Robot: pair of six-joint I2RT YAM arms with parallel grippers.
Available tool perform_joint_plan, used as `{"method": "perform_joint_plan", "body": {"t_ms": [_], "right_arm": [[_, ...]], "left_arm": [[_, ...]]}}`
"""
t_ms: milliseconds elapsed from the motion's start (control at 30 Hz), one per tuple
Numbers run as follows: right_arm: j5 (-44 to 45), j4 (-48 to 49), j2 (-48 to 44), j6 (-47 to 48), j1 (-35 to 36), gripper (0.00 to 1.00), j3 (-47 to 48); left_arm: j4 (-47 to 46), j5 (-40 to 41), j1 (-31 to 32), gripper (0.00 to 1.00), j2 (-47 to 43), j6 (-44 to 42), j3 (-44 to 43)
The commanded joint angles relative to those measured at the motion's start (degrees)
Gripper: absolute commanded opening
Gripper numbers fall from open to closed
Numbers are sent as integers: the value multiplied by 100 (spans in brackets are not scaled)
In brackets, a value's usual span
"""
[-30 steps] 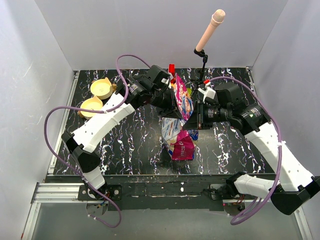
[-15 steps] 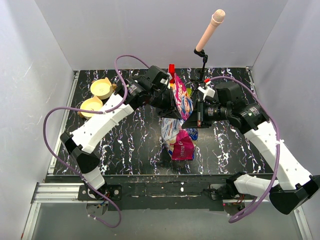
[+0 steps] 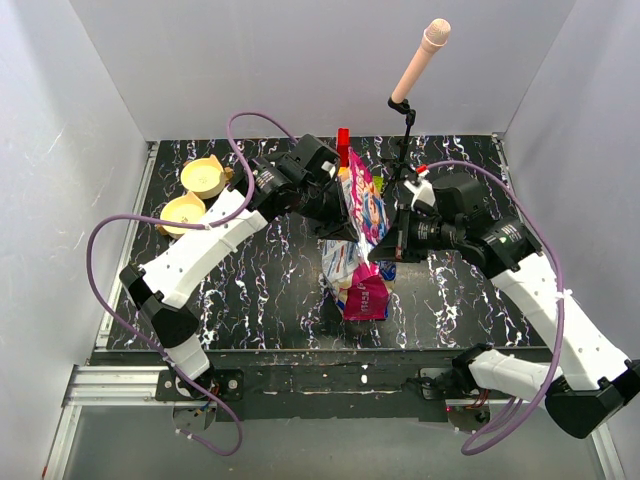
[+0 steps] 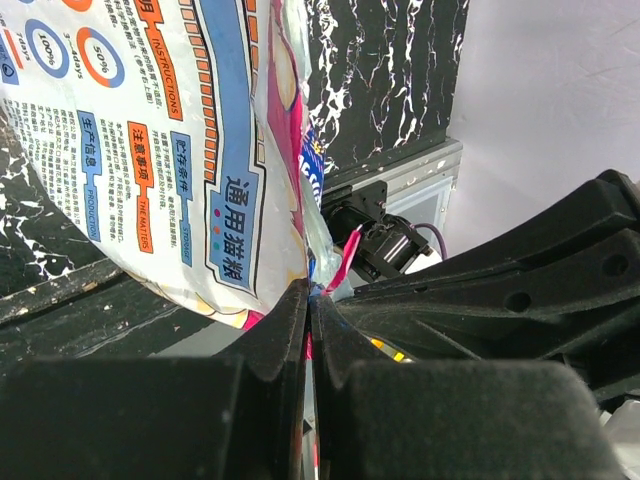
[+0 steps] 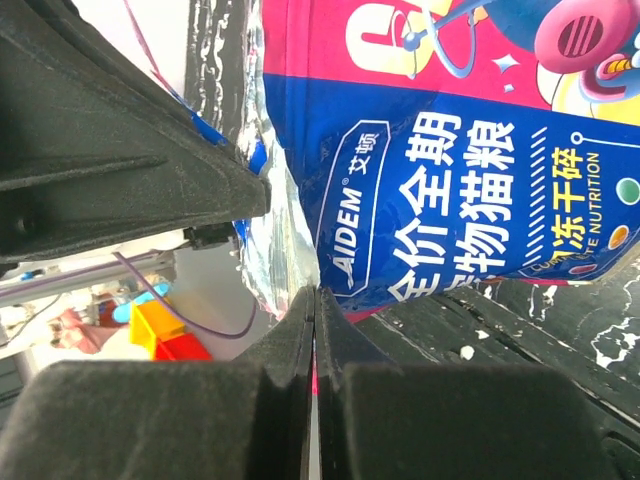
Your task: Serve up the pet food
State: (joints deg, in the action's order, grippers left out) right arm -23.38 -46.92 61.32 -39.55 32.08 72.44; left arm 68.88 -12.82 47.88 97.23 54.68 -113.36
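Top external: L jaws & R jaws both clamped on pet food bag (image 3: 366, 203) edges, bag upright.

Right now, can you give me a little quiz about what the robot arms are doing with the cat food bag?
1. True or false: the tan bowls sit on the right arm's side.
2. What do the left gripper and the right gripper pinch? A) the pet food bag B) a toy block C) a cable
3. Fill in: both grippers' jaws are ___ on the bag's edge.
Key: 1 false; 2 A; 3 shut.
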Motion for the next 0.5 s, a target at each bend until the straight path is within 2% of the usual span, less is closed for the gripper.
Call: {"method": "perform_joint_plan", "body": {"t_ms": [0,133,267,367,467], "right_arm": [[1484,-976,222,404,351,1,313],[810,-196,143,571,422,1,270],[466,-432,722,791,414,1,946],[299,-380,855,817,414,2,1096],[263,-362,908,826,422,7,1123]], "left_arm": [[802,280,-33,0,-214,-45,-309],[443,-88,-33,0,-169,-158,-213],[126,-379,-15,0,-108,-229,-283],[55,-458,-7,0,-117,-282,-318],[29,-493,-7,0,-99,-291,-318]]}}
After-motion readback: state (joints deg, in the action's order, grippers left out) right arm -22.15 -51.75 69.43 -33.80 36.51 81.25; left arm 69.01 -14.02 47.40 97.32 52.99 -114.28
